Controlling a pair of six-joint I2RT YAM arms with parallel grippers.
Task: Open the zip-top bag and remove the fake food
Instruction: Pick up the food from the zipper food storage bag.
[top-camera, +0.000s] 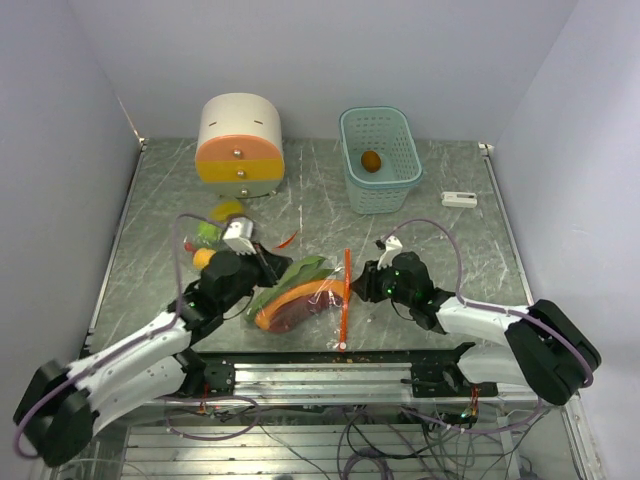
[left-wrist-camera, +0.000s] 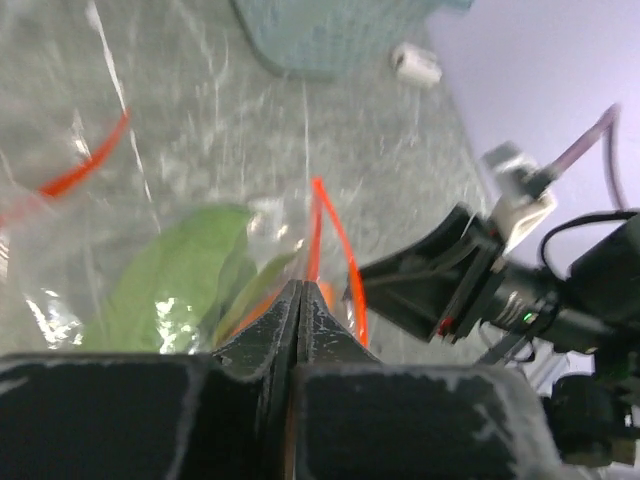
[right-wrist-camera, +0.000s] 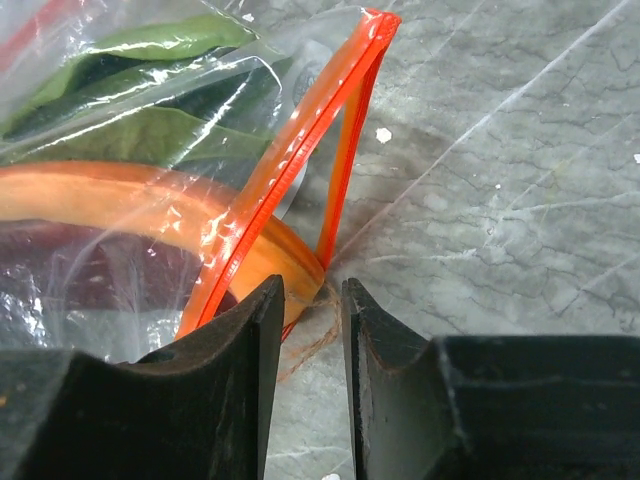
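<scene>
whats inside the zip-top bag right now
Through the zip-top bag you can see a green leafy piece, an orange piece and a dark red-purple piece; anything beneath them is covered.

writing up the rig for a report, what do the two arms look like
Both the left arm and right arm have white links, black joints and wrists, and lilac cables looping alongside. Their jaws are black, flat-faced wedges with scuffed pale edges.

The clear zip-top bag (right-wrist-camera: 262, 62) has an orange-red zip strip (right-wrist-camera: 300, 150). Inside show a green leafy piece (right-wrist-camera: 150, 130), an orange piece (right-wrist-camera: 120, 205) and a dark red-purple piece (right-wrist-camera: 90, 270). The table (right-wrist-camera: 500, 200) is grey with pale veins.
</scene>
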